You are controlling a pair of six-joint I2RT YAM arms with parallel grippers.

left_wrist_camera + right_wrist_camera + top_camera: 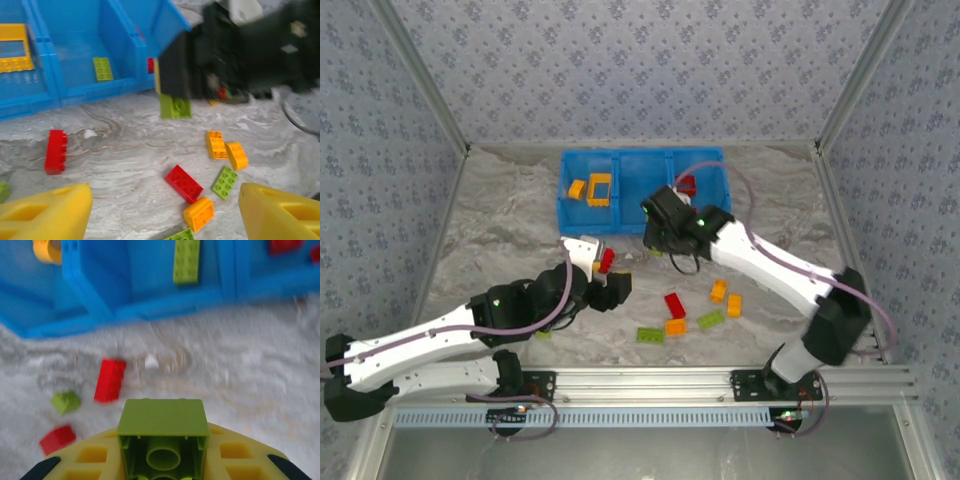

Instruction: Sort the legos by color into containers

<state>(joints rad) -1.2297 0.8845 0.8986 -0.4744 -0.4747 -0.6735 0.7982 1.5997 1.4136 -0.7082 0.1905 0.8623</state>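
You have one counter (500, 230), and at its far middle one blue bin (600, 222) split into three compartments. The middle compartment holds one green piece (103, 68). Your right claw (162, 462) is clamped on one lime green brick (162, 417), just in front of the bin's near wall. Your left claw (165, 210) stands wide, with nothing between its fingers. Loose on the counter ahead of it lie three orange bricks (216, 144), three green bricks (225, 182) and two red bricks (184, 183).
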